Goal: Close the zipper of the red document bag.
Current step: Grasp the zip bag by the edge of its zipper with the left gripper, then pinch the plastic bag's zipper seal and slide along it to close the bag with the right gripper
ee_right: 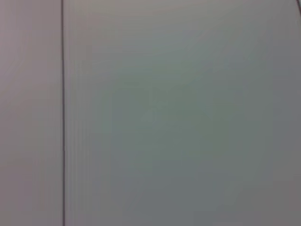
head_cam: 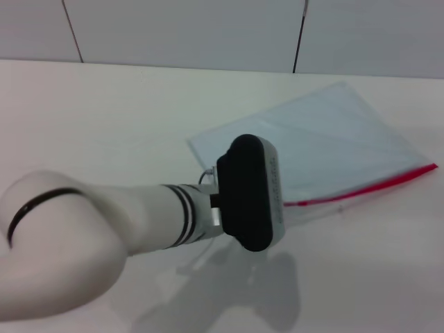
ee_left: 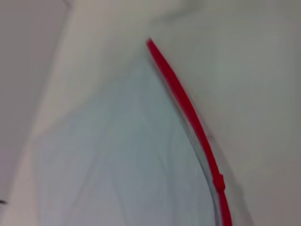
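The red document bag [head_cam: 340, 135] lies flat on the white table, right of centre: a pale blue-grey translucent pouch. Its zipper [head_cam: 361, 191] is a thin red strip along the edge nearest me, running from mid-table out to the right corner. My left arm reaches in from the left, and its black wrist housing [head_cam: 250, 193] hovers over the bag's near left corner, hiding the gripper beneath it. In the left wrist view the bag [ee_left: 122, 160] fills the lower left of the picture, with the zipper [ee_left: 188, 113] along one side and a small red bump [ee_left: 218, 181] on it. My right arm is out of view.
The white table [head_cam: 104, 118] stretches to the left and front of the bag. A tiled wall [head_cam: 208, 28] rises behind the table's far edge. The right wrist view shows only a plain pale surface [ee_right: 178, 113] with one dark vertical line.
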